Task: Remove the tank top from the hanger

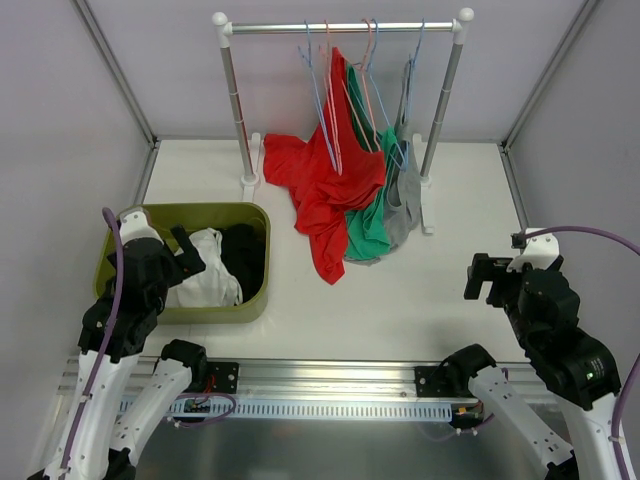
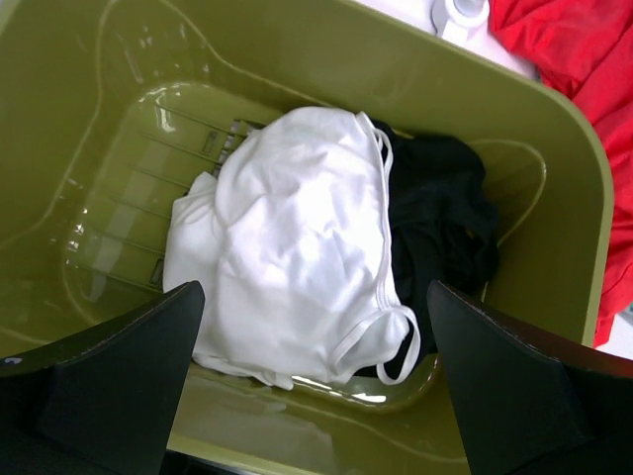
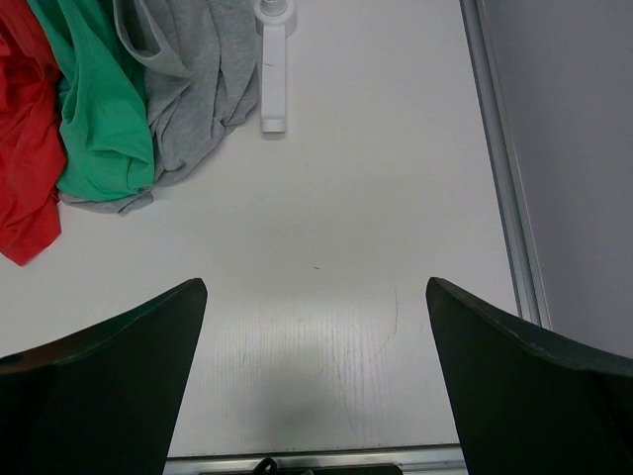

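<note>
1. Your left tool (image 2: 316, 386) stands open over the olive-green plastic bin (image 1: 200, 208); your right tool (image 3: 316, 376) stands open over bare white bench (image 3: 346, 228).
2. The grey cotton tank top (image 1: 404, 205) hangs on a blue wire hanger (image 1: 413, 50), nearest the right tool.
3. Pinch one strap beside the wire; slide it off the hanger's shoulder.
4. Mind the rack's right steel post (image 1: 446, 95); the bench before it lies open.

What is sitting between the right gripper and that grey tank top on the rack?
The rack's right post and white foot: they and bare white table separate the right gripper from the grey tank top, shown plainly in the right wrist view.
</note>
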`<action>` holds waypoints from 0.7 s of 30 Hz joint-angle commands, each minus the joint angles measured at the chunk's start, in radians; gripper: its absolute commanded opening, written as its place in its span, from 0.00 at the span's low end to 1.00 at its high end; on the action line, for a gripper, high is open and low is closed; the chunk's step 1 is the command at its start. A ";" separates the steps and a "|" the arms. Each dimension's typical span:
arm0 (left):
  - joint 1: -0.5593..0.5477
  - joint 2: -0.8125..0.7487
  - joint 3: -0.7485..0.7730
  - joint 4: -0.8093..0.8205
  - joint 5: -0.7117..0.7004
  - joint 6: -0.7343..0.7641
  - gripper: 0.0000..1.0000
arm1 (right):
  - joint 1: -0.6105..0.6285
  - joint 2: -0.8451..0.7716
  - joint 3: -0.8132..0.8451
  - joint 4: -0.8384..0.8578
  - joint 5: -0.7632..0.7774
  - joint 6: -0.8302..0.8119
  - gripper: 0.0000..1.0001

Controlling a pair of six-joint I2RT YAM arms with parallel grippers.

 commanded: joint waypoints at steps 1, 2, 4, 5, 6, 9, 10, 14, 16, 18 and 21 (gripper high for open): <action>0.006 -0.020 -0.023 0.034 0.061 0.037 0.99 | 0.002 -0.006 -0.010 0.042 0.040 -0.014 1.00; 0.007 -0.024 -0.029 0.037 0.071 0.039 0.99 | 0.002 -0.011 -0.013 0.044 0.052 -0.011 1.00; 0.006 -0.037 -0.033 0.041 0.060 0.037 0.99 | 0.002 -0.027 -0.023 0.047 0.052 0.000 0.99; 0.007 -0.040 -0.038 0.043 0.052 0.037 0.99 | 0.002 -0.031 -0.026 0.047 0.046 0.000 1.00; 0.007 -0.049 -0.041 0.044 0.045 0.039 0.99 | 0.002 -0.035 -0.027 0.048 0.043 0.003 0.99; 0.006 -0.077 -0.059 0.058 0.035 0.040 0.99 | 0.000 -0.034 -0.032 0.047 0.041 0.009 1.00; 0.007 -0.083 -0.069 0.067 0.045 0.046 0.99 | 0.002 -0.031 -0.033 0.047 0.035 0.007 1.00; 0.006 -0.106 -0.087 0.095 0.083 0.065 0.99 | 0.002 -0.029 -0.038 0.050 0.032 0.009 0.99; 0.006 -0.101 -0.093 0.106 0.112 0.077 0.99 | 0.002 -0.023 -0.043 0.056 0.026 0.010 0.99; 0.007 -0.095 -0.092 0.109 0.121 0.082 0.99 | 0.000 -0.020 -0.046 0.056 0.025 0.015 0.99; 0.006 -0.098 -0.093 0.110 0.121 0.083 0.99 | 0.000 -0.009 -0.046 0.056 0.035 0.029 0.99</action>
